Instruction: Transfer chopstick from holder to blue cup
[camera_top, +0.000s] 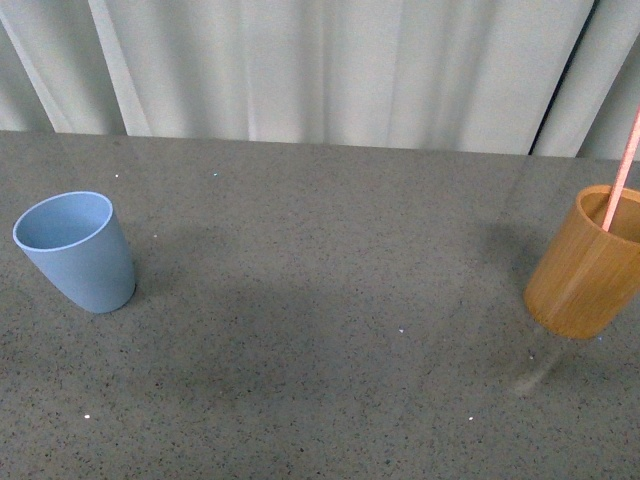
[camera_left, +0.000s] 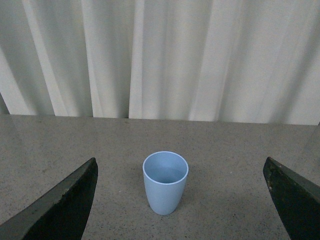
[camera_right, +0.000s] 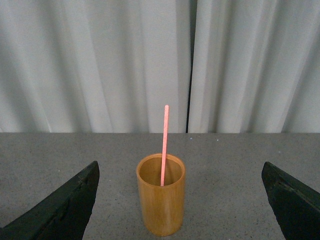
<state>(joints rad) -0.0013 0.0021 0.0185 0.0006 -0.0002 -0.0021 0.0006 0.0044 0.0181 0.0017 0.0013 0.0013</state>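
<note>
The light blue cup (camera_top: 76, 250) stands upright and empty at the table's left; the left wrist view shows the cup (camera_left: 165, 182) ahead of my left gripper (camera_left: 180, 200), whose dark fingers (camera_left: 65, 205) are spread wide apart, open and holding nothing. At the right edge stands the orange-brown wooden holder (camera_top: 587, 265) with one pink chopstick (camera_top: 623, 170) leaning out of it. In the right wrist view the holder (camera_right: 161, 202) and chopstick (camera_right: 164, 145) sit ahead of my right gripper (camera_right: 180, 200), also open and empty. Neither arm shows in the front view.
A grey speckled table (camera_top: 320, 330) stretches between cup and holder. Pale pleated curtains (camera_top: 330, 70) hang along its far edge.
</note>
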